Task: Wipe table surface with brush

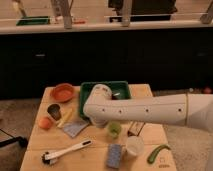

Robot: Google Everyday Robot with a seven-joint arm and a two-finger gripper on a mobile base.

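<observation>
The brush [67, 151] lies flat on the table surface [95, 137] near the front left corner. Its black bristle head points left and its long white handle runs up to the right. My white arm reaches in from the right across the middle of the table. My gripper [94, 119] is at the arm's rounded left end, over the table's left-middle. It is above and to the right of the brush, apart from it. The arm hides most of the gripper.
A green tray [122, 86] sits at the back. An orange bowl [62, 91], dark cup [54, 110], orange fruit [46, 122], yellow item [65, 117] and grey cloth [75, 128] lie left. A green cup [114, 129], white cup [134, 146], blue sponge [115, 155] and cucumber [157, 152] are at the front right.
</observation>
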